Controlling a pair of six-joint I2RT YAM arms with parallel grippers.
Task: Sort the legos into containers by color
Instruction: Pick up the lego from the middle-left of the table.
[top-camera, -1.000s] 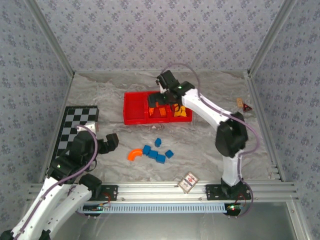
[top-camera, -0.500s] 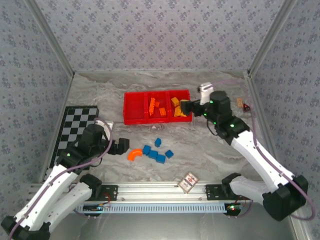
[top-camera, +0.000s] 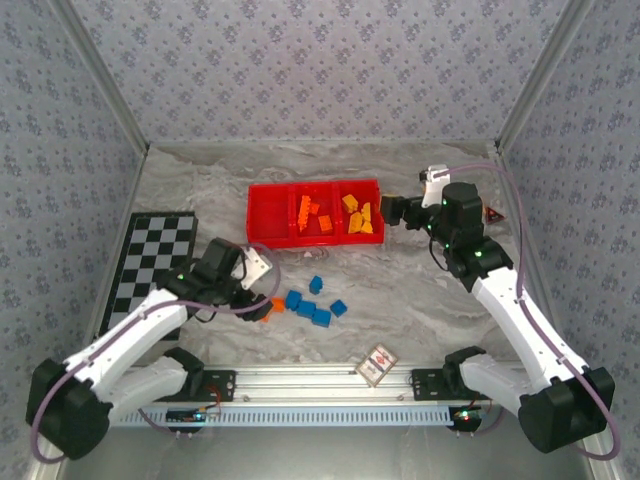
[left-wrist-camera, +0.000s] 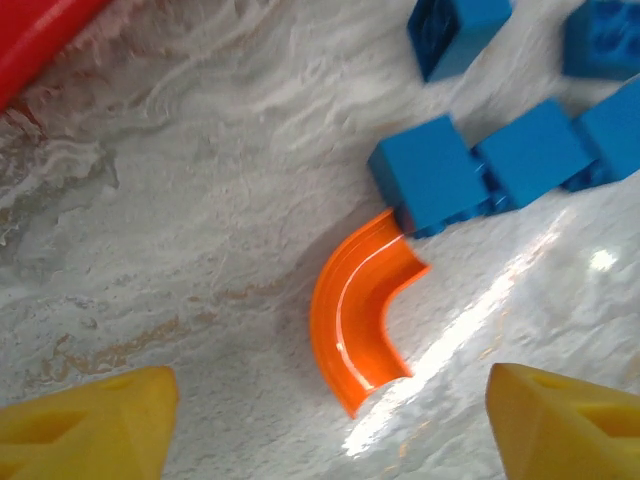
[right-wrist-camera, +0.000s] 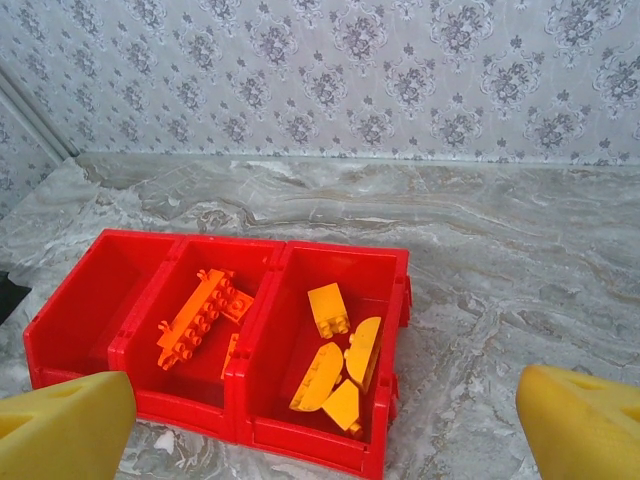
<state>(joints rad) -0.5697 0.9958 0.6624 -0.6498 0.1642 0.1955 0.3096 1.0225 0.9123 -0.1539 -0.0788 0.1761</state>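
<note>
An orange arch lego (left-wrist-camera: 352, 318) lies flat on the table, one end against a blue brick (left-wrist-camera: 430, 182). My left gripper (left-wrist-camera: 330, 430) hangs over it, open, a yellow fingertip (left-wrist-camera: 90, 425) on each side and neither touching. From above, the left gripper (top-camera: 262, 292) stands over the arch (top-camera: 273, 308), beside several blue legos (top-camera: 308, 308). The red tray (top-camera: 258, 238) holds orange legos (right-wrist-camera: 195, 315) in its middle compartment and yellow legos (right-wrist-camera: 335, 365) in its right one; the left compartment (right-wrist-camera: 95, 300) looks empty. My right gripper (top-camera: 396, 211) is open with nothing in it, just right of the tray.
A black-and-white checkerboard (top-camera: 150, 255) lies at the left. A small patterned card (top-camera: 375, 363) sits near the front rail. A small red object (top-camera: 491, 213) rests by the right wall. Patterned walls close in the back and sides.
My left arm has swung right from the checkerboard to over the orange arch, and its jaws have narrowed a little. My right arm has drawn back from above the tray to its right side.
</note>
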